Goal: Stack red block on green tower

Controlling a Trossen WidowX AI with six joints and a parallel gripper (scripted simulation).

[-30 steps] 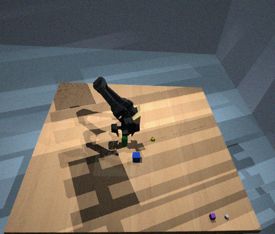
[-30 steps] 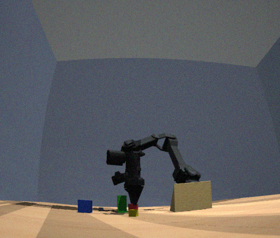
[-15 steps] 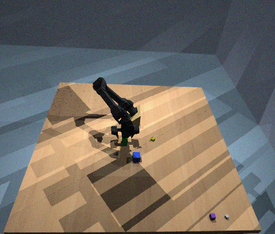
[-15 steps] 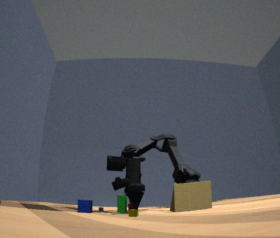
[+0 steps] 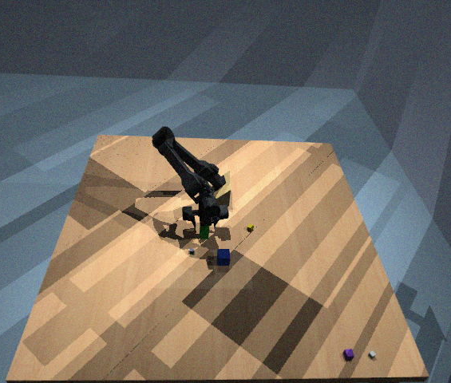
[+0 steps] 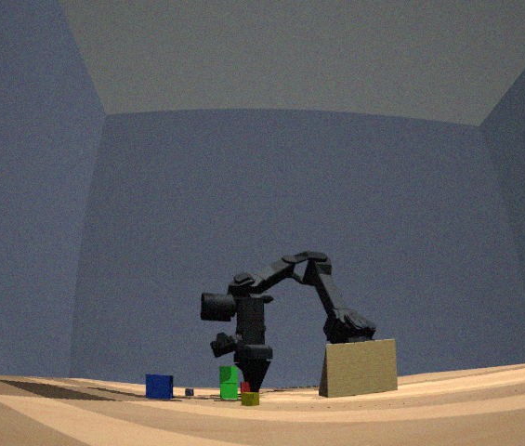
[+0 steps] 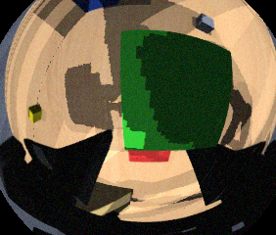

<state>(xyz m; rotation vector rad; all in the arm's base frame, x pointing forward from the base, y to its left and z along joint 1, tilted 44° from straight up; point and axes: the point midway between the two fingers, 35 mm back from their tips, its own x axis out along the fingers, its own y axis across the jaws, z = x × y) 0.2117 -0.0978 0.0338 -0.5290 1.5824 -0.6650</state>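
Here, red block (image 6: 244,386) (image 7: 149,156) (partly hidden), between fingers of open hand (image 5: 204,226) (image 6: 256,388) (image 7: 148,135)

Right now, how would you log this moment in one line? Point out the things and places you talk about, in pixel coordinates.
gripper (image 5: 205,227) (image 6: 255,389) (image 7: 148,135): open | red block (image 6: 244,386) (image 7: 149,156): between fingers, ungripped | green tower (image 5: 204,231) (image 6: 228,383) (image 7: 177,93): upright

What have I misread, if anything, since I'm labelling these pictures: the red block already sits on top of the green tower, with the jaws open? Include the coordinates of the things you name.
The red block (image 6: 244,386) (image 7: 149,156) isn't on the green tower (image 5: 203,231) (image 6: 228,382) (image 7: 177,90); the exterior view shows it low beside the tower. The rest stands.

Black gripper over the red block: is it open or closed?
Open: in the wrist view, the gripper's fingers stand apart, the red block showing between them.
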